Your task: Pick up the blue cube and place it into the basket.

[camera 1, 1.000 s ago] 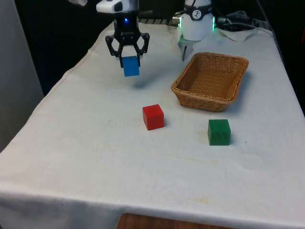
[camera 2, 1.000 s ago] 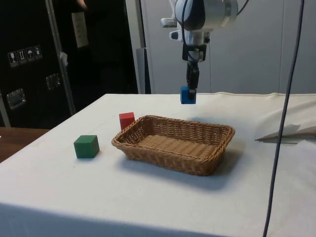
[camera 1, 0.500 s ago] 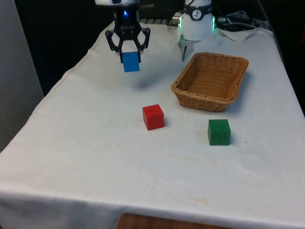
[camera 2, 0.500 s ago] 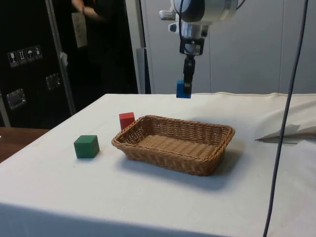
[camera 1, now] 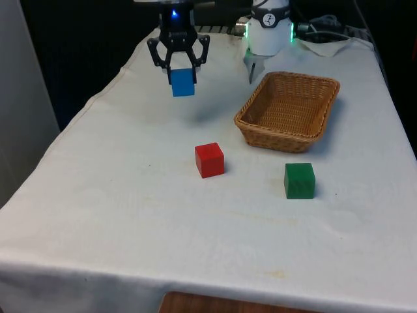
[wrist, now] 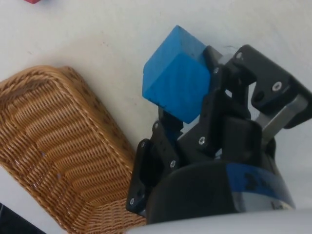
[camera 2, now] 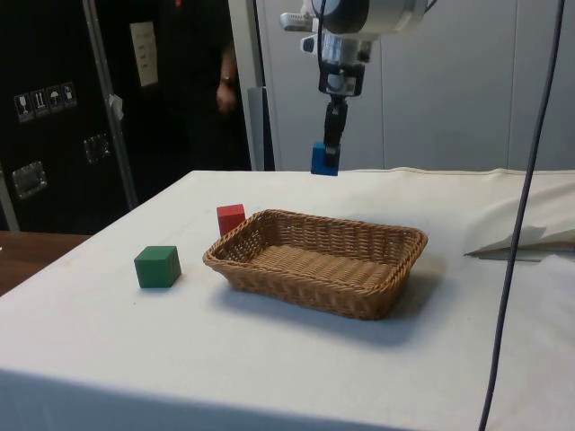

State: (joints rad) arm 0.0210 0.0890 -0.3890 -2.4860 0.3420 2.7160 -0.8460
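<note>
Above bare cloth, gripper (camera 1: 180, 70) pinches blue cube (camera 1: 182, 83), held aloft, well apart from basket (camera 1: 324, 122) toward front view's left. Carry across until centred over basket floor, keep height above rim, lower, then release.

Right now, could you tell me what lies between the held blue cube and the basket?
Nothing: in the front view only bare cloth separates the blue cube, held up by the gripper, from the basket.

The black two-finger hand (camera 1: 180, 67), clamping the small blue cube (camera 1: 182, 83), has risen higher above the tabletop. It has also shifted slightly toward the front view's right, nearer the woven wicker basket (camera 1: 247, 116).
</note>
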